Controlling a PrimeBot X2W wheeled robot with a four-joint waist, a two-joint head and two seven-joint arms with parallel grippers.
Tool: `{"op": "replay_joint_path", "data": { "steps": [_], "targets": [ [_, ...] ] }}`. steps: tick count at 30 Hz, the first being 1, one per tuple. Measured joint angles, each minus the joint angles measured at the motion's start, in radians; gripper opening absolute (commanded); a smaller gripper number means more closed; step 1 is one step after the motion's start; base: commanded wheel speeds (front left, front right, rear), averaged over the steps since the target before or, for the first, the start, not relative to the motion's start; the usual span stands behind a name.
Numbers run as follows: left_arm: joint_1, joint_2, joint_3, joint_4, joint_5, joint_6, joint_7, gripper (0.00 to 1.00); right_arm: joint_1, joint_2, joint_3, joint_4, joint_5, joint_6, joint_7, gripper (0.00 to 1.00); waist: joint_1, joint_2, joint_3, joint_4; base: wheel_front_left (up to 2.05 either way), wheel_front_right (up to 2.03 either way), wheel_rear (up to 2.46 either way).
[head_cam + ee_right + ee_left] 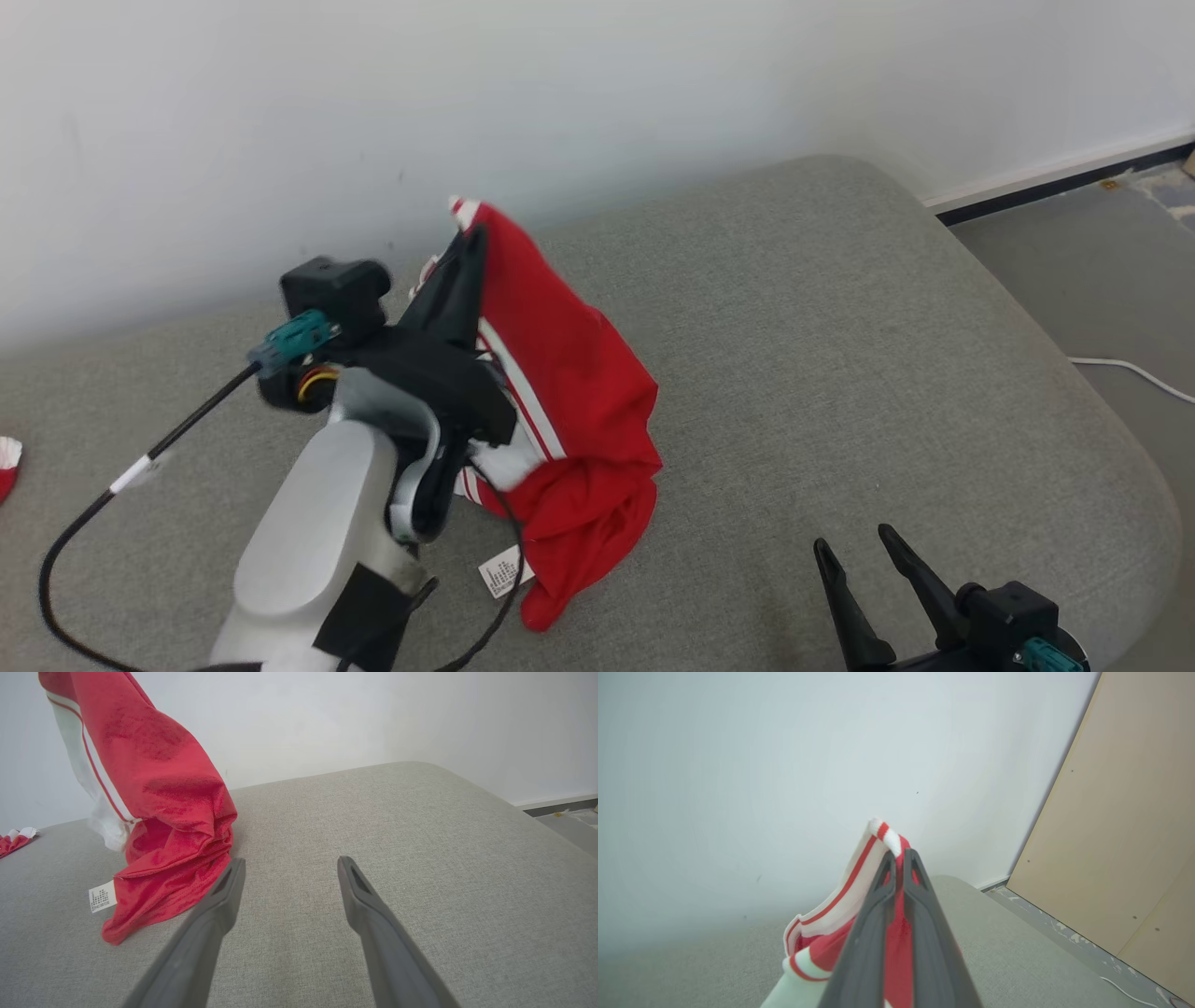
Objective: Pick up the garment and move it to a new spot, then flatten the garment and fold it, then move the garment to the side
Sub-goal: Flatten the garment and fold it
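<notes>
**Garment limp from a pinch on its trim**

My left gripper (899, 855) was clenched on the striped red-and-white trim of the red garment (569, 373). It held the garment up at middle left of the head frame, with the lower folds and care label (501, 569) resting on the grey cushion (840, 327). I judged the cloth light, soft and slick, apt to slip from a thin pinch; ribbed trim or a seam seemed the surest hold. My right gripper (854, 541) sat released at lower right, well apart from the cloth. My forearm (308, 532) hid the near folds, so I could not tell sleeve from hem, nor identify the red-and-white scrap (7, 462) cut off at the left edge.
</notes>
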Motion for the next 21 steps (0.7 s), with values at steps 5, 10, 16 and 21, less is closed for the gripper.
{"op": "replay_joint_path", "data": {
  "steps": [5,10,16,21],
  "targets": [
    [-0.123,-0.003,-0.170,-0.051,-0.136,0.028,-0.100,0.00,-0.009,0.005,0.021,0.011,0.004,0.000,-0.005,1.00,0.0000,0.0000,-0.005,-0.023,0.00,0.00,0.00],
    [-0.249,-0.004,-0.251,-0.085,-0.285,0.102,-0.206,0.00,-0.023,0.018,0.057,0.033,0.012,0.000,-0.010,1.00,0.0000,0.0001,-0.006,-0.060,0.00,0.00,0.00],
    [-0.317,-0.007,-0.167,-0.171,-0.271,0.208,-0.226,0.00,-0.029,0.020,0.058,0.057,0.016,0.000,-0.028,1.00,0.0000,0.0000,0.005,-0.090,0.00,0.00,0.00],
    [-0.195,-0.007,-0.115,-0.115,-0.174,0.261,-0.226,0.00,-0.031,0.022,0.052,0.066,0.020,0.000,-0.037,1.00,0.0000,0.0000,0.018,-0.062,0.00,0.00,0.00]
  ]
}}
